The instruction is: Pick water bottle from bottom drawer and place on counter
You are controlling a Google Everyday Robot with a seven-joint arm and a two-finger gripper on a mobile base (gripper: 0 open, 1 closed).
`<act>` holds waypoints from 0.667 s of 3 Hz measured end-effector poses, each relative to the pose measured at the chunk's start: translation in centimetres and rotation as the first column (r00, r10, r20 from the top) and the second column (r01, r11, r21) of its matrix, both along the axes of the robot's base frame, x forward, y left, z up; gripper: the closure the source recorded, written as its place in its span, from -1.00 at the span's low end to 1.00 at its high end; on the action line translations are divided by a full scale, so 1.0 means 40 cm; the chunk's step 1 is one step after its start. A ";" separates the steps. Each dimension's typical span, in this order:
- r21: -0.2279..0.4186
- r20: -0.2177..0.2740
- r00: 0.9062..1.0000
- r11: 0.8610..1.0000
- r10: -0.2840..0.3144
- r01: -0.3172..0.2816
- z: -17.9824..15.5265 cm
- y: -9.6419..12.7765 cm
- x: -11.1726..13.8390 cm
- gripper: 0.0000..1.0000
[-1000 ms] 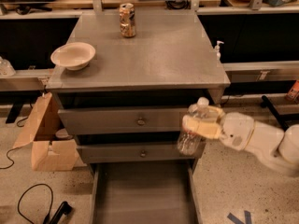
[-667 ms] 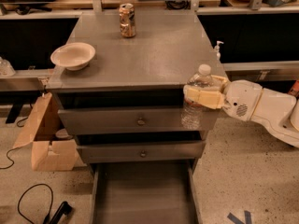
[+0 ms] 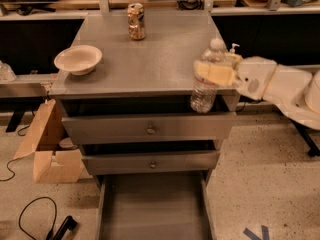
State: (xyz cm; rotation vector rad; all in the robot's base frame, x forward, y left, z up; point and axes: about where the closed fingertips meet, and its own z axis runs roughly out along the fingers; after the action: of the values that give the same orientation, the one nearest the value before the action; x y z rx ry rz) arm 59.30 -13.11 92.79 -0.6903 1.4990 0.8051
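- The gripper (image 3: pixel 211 74), with pale yellowish pads, is clamped across the middle of the water bottle (image 3: pixel 202 97). It reaches in from the right on a white, rounded arm (image 3: pixel 282 86).
- The water bottle hangs nearly upright at the near right corner of the bench (image 3: pixel 150 59). Its white cap and shoulders show against the bench top. Its ribbed clear lower part shows in front of the thin near edge, over the dark gap above the top drawer (image 3: pixel 147 128). Whether its base touches anything cannot be told.
- The bench is the flat, faintly speckled grey metal top of the cabinet. Open surface lies between the things on it, broadest through the middle and toward the near edge.
- One shallow cream bowl (image 3: pixel 77 59) sits by the near left corner, close to the edge.
- One gold-and-red can (image 3: pixel 136 21) stands upright at the far middle, well apart from the bottle.
- There are three grey metal drawers. The top drawer and the middle drawer (image 3: pixel 150 163) each carry one round knob. The bottom drawer (image 3: pixel 152 209) is pulled out toward the near side, a wide flat tray with low side walls.
- One small white pump dispenser (image 3: pixel 233 49) stands just beyond the gripper, off the right edge.
- On the speckled floor to the left are one open cardboard box (image 3: pixel 47 151) and one looped black cable (image 3: pixel 27 216).
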 end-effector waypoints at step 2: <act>0.046 0.056 0.994 0.995 -0.094 0.092 0.182 0.048 0.275 1.00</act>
State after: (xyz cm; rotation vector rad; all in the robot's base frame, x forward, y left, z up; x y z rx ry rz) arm 70.31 -11.18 100.09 -0.6022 1.4463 0.7390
